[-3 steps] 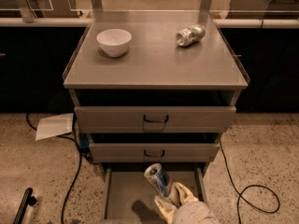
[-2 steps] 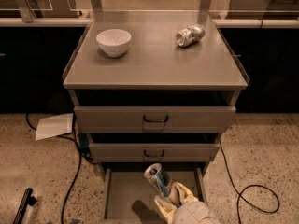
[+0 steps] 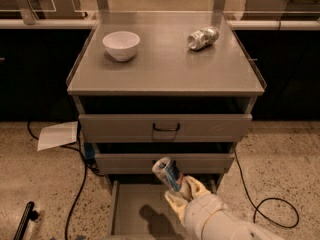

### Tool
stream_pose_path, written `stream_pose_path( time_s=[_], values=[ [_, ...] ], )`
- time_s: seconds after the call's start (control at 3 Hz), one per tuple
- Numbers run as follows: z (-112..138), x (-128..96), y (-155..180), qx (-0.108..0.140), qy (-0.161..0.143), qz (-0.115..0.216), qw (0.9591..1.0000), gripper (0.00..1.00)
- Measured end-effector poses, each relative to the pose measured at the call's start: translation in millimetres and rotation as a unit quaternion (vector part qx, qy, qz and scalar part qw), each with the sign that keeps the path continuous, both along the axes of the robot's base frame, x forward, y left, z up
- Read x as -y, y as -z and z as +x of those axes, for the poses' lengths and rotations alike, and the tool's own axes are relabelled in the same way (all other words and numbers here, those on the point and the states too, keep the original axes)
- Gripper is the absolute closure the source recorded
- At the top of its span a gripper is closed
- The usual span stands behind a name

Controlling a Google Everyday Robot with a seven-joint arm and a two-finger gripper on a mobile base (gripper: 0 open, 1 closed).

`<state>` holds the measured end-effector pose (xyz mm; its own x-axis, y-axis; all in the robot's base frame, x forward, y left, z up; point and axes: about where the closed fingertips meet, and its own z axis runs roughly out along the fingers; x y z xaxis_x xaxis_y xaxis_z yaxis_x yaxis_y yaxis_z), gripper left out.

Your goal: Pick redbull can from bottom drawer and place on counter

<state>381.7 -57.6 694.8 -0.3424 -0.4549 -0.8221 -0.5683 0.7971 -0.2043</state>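
The redbull can (image 3: 167, 173), slim and silver-blue with a shiny top, is held tilted in my gripper (image 3: 181, 193), whose pale fingers are shut around its lower end. It hangs above the open bottom drawer (image 3: 130, 211), a grey tray pulled out at the foot of the cabinet. The can's shadow falls on the drawer floor. The counter (image 3: 160, 64) is the flat grey cabinet top, well above and behind the can.
A white bowl (image 3: 121, 45) stands on the counter's left. A fatter pale silver can (image 3: 203, 37) lies on its side at the right. Two closed drawer fronts (image 3: 165, 128) sit above the open one. Cables (image 3: 265, 204) and a paper sheet (image 3: 57, 135) lie on the floor.
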Motion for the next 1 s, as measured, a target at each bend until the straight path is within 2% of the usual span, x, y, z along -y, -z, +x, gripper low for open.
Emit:
stream_pose_path(
  time_s=[0.33,0.67,1.0],
  values=[
    [28,-1,-46,0.048,0.001,-0.02,0.9987,1.0],
    [46,-3,-99,0.097,0.01,-0.05,0.9939,1.0],
    [57,3,-152,0.138,0.033,-0.086,0.9861,1.0]
  ],
)
